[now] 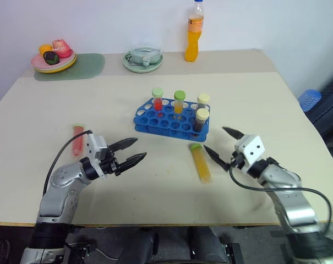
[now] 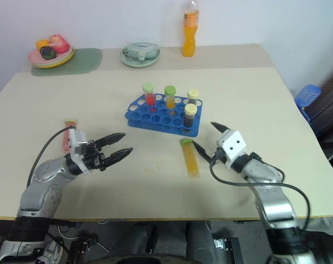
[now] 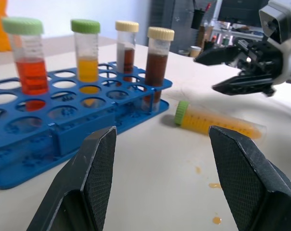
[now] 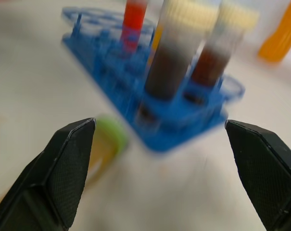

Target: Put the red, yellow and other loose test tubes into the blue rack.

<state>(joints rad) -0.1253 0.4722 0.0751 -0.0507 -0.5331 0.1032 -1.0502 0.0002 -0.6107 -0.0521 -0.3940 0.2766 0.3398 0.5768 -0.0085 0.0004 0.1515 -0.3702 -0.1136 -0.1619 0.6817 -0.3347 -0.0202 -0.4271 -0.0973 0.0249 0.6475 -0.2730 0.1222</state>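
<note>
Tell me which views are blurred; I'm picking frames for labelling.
Right wrist view: heavily smeared, blue rack and its tubes soft, yellow tube's green cap a blob. Left wrist view: rack sharp, the near gripper fingers slightly soft. Both eye views: crisp, with soft shadows under the arms.

No word, brand or number can be read anywhere: the tubes standing in the blue rack (image 3: 63,125) and the yellow tube (image 3: 217,126) lying on the table carry only fine printed scale marks, too small to make out.
</note>
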